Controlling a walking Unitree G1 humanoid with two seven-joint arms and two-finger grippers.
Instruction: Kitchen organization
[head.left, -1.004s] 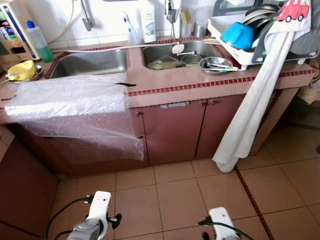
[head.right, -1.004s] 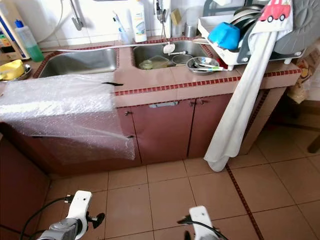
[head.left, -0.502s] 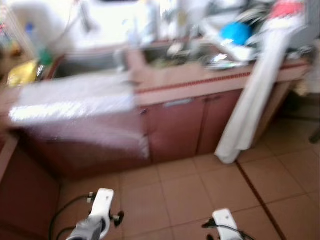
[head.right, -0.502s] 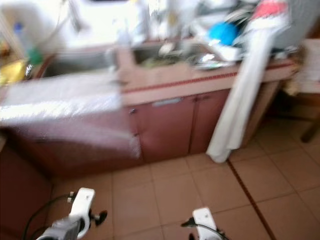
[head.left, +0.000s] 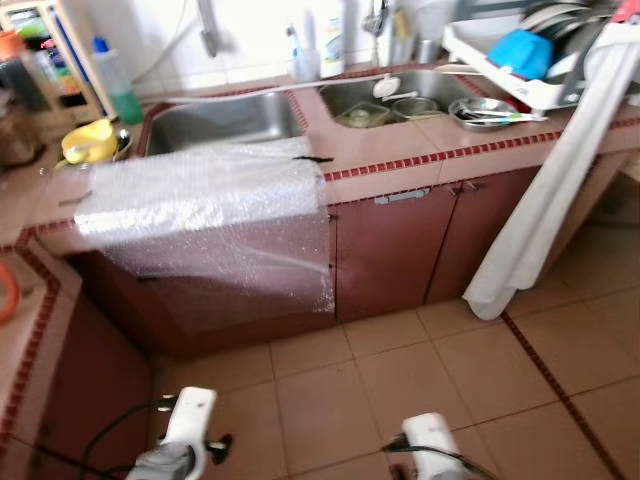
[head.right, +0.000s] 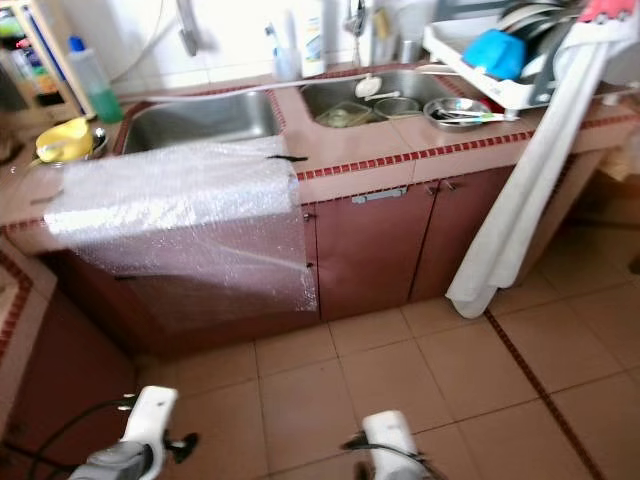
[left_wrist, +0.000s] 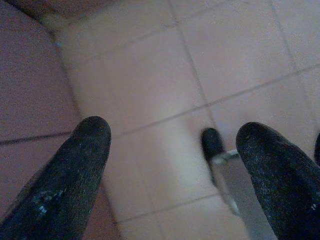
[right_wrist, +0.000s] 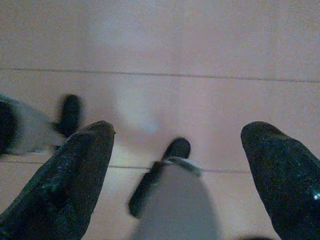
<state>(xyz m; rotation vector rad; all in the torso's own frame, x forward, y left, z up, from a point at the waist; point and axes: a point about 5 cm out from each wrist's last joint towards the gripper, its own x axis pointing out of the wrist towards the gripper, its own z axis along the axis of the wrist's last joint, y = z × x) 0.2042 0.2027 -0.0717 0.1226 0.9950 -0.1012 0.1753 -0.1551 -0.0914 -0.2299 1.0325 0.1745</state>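
A pink tiled counter (head.left: 400, 150) holds a double steel sink, with the left basin (head.left: 215, 118) bare and the right basin (head.left: 400, 95) holding bowls. A sheet of bubble wrap (head.left: 215, 225) drapes over the counter's front edge left of the cabinet doors (head.left: 395, 250). A dish rack (head.left: 530, 60) with a blue bowl stands at the right end. Both arms hang low over the floor tiles: my left gripper (left_wrist: 172, 150) is open with nothing between its fingers, and my right gripper (right_wrist: 182, 150) is open too.
A white cloth (head.left: 550, 190) hangs from the rack down to the floor. A yellow bowl (head.left: 85, 140) and a green bottle (head.left: 115, 80) sit on the left counter. A side counter (head.left: 30, 330) juts out at the near left. Bottles (head.left: 325, 45) stand behind the sink.
The whole view has shifted: the counter and sink now sit further right in the picture and a side counter shows at the left, so the camera has turned left. The arms still hang low.
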